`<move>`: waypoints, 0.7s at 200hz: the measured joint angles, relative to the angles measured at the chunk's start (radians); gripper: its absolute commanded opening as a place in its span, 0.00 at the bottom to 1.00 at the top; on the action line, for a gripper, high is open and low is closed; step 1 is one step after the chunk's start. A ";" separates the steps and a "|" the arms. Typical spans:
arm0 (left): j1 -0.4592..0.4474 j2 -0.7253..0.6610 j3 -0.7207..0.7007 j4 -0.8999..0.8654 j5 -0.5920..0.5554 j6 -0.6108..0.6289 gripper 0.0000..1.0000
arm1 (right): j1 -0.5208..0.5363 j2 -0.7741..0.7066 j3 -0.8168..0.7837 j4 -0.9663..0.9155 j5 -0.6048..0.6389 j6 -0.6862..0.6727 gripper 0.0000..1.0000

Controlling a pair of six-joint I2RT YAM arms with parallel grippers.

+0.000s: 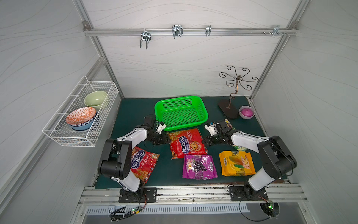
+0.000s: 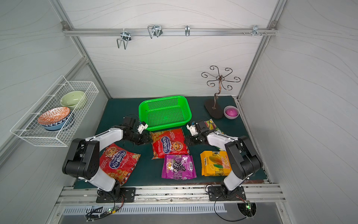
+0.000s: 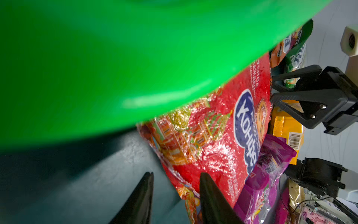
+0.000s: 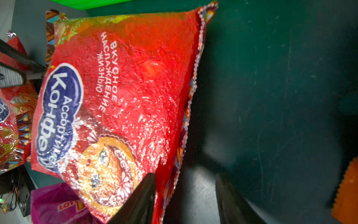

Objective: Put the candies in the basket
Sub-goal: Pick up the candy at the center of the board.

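Both the left gripper [image 1: 166, 140] and right gripper [image 1: 204, 141] flank the red candy bag [image 1: 187, 144] just in front of the green basket [image 1: 206, 116], fingers spread astride its opposite side edges.

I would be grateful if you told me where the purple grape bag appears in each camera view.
Top view: purple bag, lying front centre.
Top view, the same spot.
Left wrist, against the red bag's far edge.
Right wrist, only a corner, beside the red bag.
Shared landmark: the middle red bag, adjoining it in every view.
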 measured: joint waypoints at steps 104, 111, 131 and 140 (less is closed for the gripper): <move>-0.001 0.051 0.020 0.045 -0.072 -0.052 0.31 | 0.000 -0.006 -0.011 0.034 0.040 0.027 0.41; -0.001 0.051 0.021 0.047 -0.079 -0.053 0.28 | 0.000 -0.013 -0.014 0.037 0.046 0.030 0.40; -0.001 0.051 0.022 0.049 -0.094 -0.059 0.23 | 0.000 -0.020 -0.018 0.046 0.063 0.037 0.40; -0.001 0.051 0.023 0.050 -0.097 -0.061 0.20 | 0.000 -0.020 -0.020 0.049 0.067 0.039 0.39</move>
